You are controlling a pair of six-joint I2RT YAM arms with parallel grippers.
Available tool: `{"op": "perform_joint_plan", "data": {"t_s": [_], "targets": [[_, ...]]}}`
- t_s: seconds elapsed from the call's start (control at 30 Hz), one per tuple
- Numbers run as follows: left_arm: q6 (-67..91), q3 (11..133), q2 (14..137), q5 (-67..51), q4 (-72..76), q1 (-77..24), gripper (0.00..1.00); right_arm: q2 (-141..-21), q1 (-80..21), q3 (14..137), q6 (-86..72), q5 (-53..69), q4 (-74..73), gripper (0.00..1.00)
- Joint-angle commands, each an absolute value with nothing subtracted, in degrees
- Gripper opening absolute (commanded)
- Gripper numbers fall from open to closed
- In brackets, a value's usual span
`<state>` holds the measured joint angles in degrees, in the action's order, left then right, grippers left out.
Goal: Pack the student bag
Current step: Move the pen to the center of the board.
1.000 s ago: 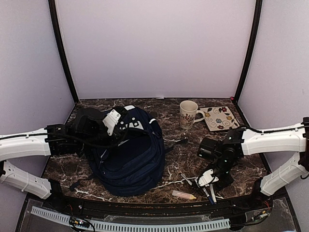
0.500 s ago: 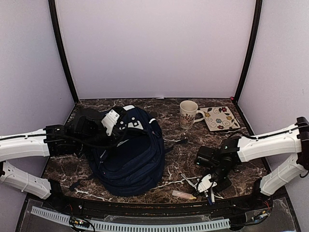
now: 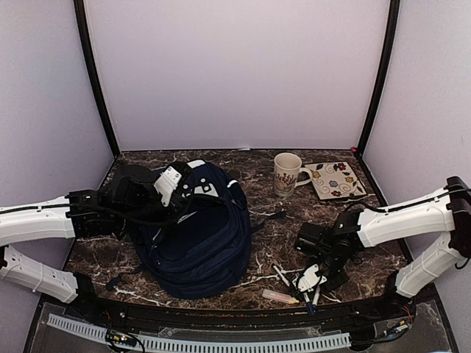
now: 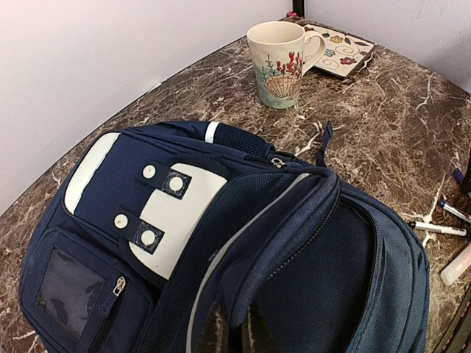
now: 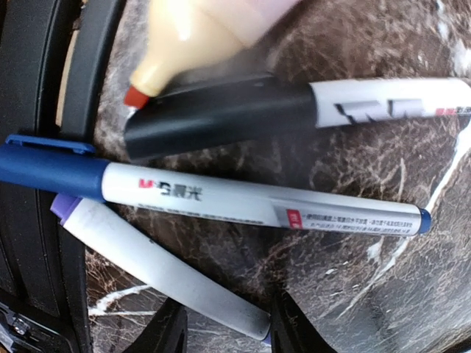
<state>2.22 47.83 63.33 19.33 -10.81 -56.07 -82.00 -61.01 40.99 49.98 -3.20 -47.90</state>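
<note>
The student bag (image 3: 199, 250) is a navy backpack lying on the marble table, with white patches near its top (image 4: 173, 213). My left gripper (image 4: 234, 334) is shut on the fabric edge of the bag's open compartment and holds it up; it also shows in the top view (image 3: 190, 200). My right gripper (image 5: 224, 331) is open and low over the table, its fingers (image 5: 165, 331) either side of the end of a purple-capped white marker (image 5: 154, 268). A blue-capped marker (image 5: 243, 202), a black-capped marker (image 5: 294, 103) and a cream highlighter (image 5: 199, 29) lie just beyond.
A shell-print mug (image 3: 285, 173) and a floral tile (image 3: 335, 180) stand at the back right. The highlighter (image 3: 280, 296) and loose markers (image 3: 283, 273) lie near the black front rail (image 3: 243, 316). Dark bag straps (image 3: 268, 215) trail on the table.
My right gripper has moved left and down toward the near edge, onto the cluster of markers. The left arm and the bag have not moved.
</note>
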Motion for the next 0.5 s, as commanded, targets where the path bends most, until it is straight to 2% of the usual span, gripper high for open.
{"op": "perform_joint_plan", "data": {"t_s": [0.0, 0.47], "targets": [[3.5, 47.5, 60.9, 21.4, -7.3, -55.4, 0.00, -84.9, -58.4, 42.2, 48.9, -2.1, -44.4, 0.37], [3.9, 46.5, 60.0, 21.2, -7.0, -55.4, 0.00, -90.6, -45.5, 46.3, 48.1, 2.1, -46.7, 0.27]]}}
